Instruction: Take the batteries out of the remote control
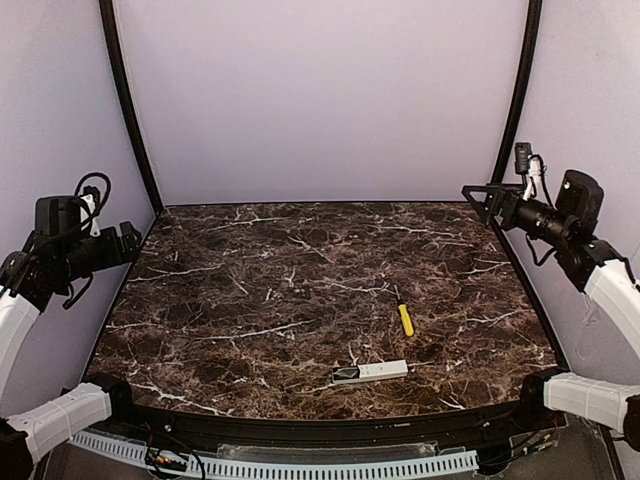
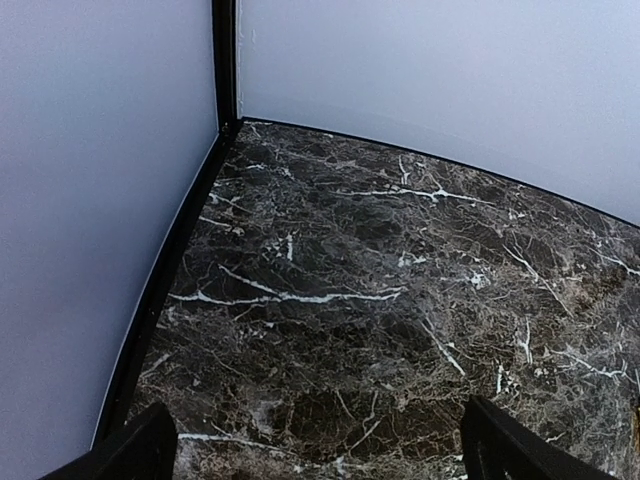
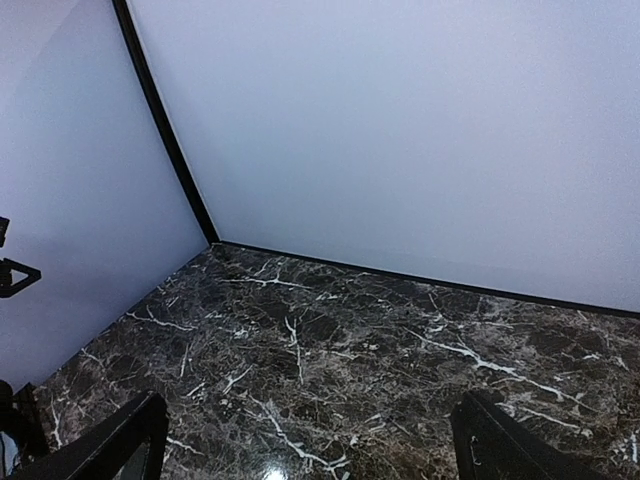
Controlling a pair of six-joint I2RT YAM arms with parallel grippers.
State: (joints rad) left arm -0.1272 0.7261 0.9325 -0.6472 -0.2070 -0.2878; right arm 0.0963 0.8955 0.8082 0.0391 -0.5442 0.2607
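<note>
Jaws spread wide on my left gripper [image 2: 325,452] and right gripper [image 3: 310,440], both empty. The remote control [image 1: 370,372] lies by the table's [image 1: 230,290] near edge, right of centre, near a screwdriver [image 1: 404,318]. It is probably light, stiff and slick, so I'd pinch its long sides. No batteries show.

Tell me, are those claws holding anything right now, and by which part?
Nothing is held. The left gripper and right gripper are both open and empty, up at the sides. The remote control lies on the table, apart from both.
</note>
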